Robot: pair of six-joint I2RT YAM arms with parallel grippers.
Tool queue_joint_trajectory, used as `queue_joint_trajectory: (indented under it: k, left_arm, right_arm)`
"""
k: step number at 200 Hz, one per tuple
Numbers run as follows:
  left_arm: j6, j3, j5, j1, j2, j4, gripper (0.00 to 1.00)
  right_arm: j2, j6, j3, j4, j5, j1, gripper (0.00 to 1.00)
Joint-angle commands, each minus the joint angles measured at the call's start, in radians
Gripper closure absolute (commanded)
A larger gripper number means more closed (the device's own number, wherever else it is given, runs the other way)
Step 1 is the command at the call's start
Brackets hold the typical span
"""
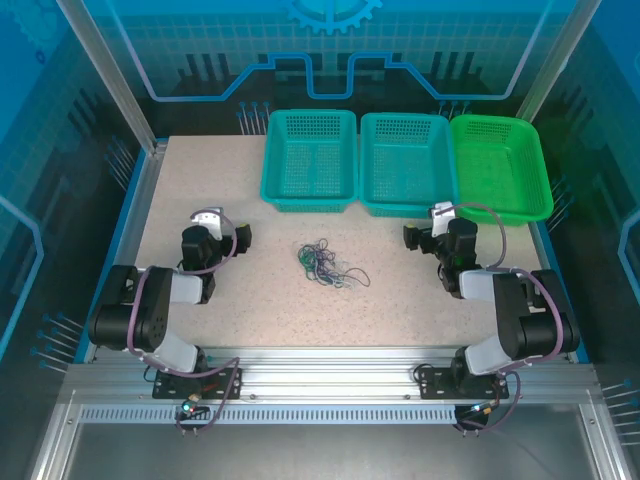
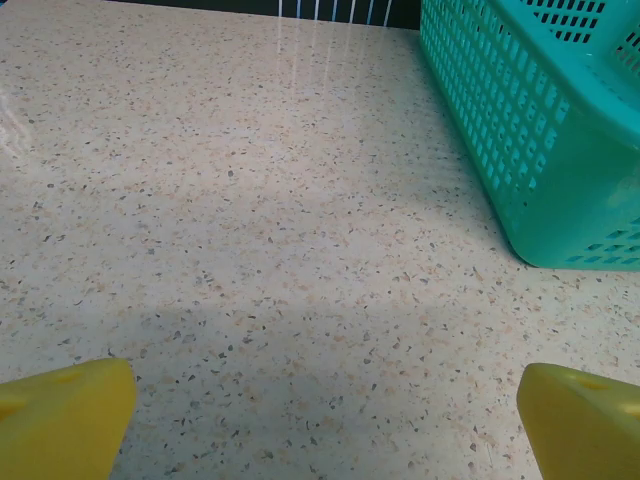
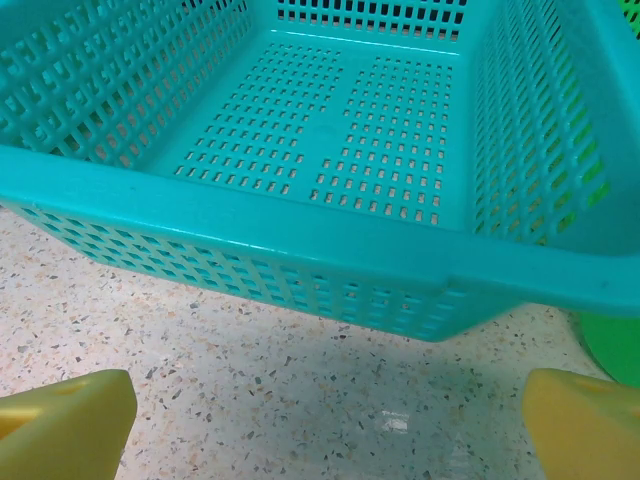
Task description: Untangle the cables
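Note:
The cables [image 1: 328, 264] lie as a small clump of thin dark purple, green and pale wires on the speckled table [image 1: 280, 300], midway between the arms. My left gripper [image 1: 228, 232] rests low at the left, well apart from the clump; its yellow fingertips [image 2: 65, 420] stand wide apart over bare table, so it is open and empty. My right gripper [image 1: 420, 232] sits at the right of the clump, facing the middle teal basket [image 3: 330, 130]; its yellow fingertips [image 3: 580, 425] are also spread wide, open with nothing between them.
Three baskets line the far side: a teal one [image 1: 309, 160], a second teal one [image 1: 405, 162] and a green one [image 1: 500, 165]. The left teal basket's corner [image 2: 540, 130] is at the right of the left wrist view. A blue rail [image 1: 125, 235] borders the table's left side.

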Motion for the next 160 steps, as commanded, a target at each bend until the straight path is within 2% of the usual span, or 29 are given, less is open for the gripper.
queue_joint_trajectory:
  k: [1, 114, 130, 160]
  left_arm:
    - [0.011, 0.022, 0.015, 0.002, 0.002, 0.026, 0.01]
    - [0.013, 0.022, 0.021, 0.002, 0.001, 0.023, 0.01]
    - [0.013, 0.021, 0.014, 0.002, 0.002, 0.027, 0.01]
    - [-0.016, -0.077, -0.092, -0.001, -0.055, 0.162, 0.01]
  right_arm:
    - [0.008, -0.009, 0.014, 0.010, -0.012, -0.003, 0.00]
    - [0.004, -0.001, 0.014, 0.011, -0.017, -0.011, 0.00]
    - [-0.073, 0.012, 0.023, -0.069, 0.028, -0.006, 0.00]
    - [-0.316, 0.112, -0.002, -0.217, 0.178, -0.008, 0.00]
